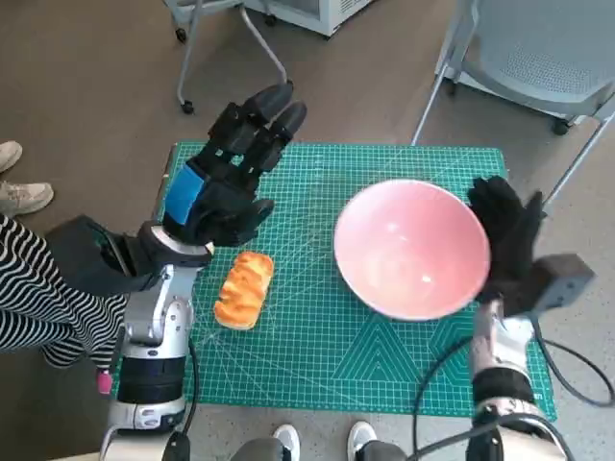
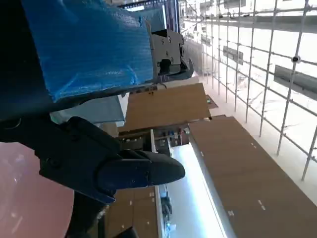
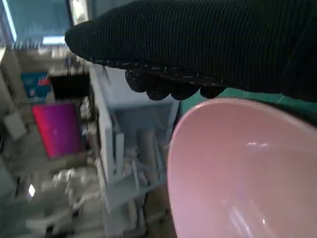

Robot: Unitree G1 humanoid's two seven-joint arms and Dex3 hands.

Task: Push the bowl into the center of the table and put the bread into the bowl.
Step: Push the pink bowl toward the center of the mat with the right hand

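Bowl (image 1: 411,248) sits right of centre on the green cutting mat (image 1: 317,355) — pink, smooth, glossy, with a wide rim and a rounded wall. I judge it rigid and light; it should slide easily on the mat, so I'd push low against the outer wall rather than the rim, to avoid tipping it.

My right hand (image 1: 509,240) stands just beside the bowl's right side, fingers level and pointing forward, holding nothing; I can't tell if it touches.

Bread (image 1: 243,289) lies left of the bowl, well apart — a golden, ridged loaf, probably soft and crushable. I'd take it across its long sides, gently.

Left hand (image 1: 231,178) hovers above the bread, fingers spread, empty.
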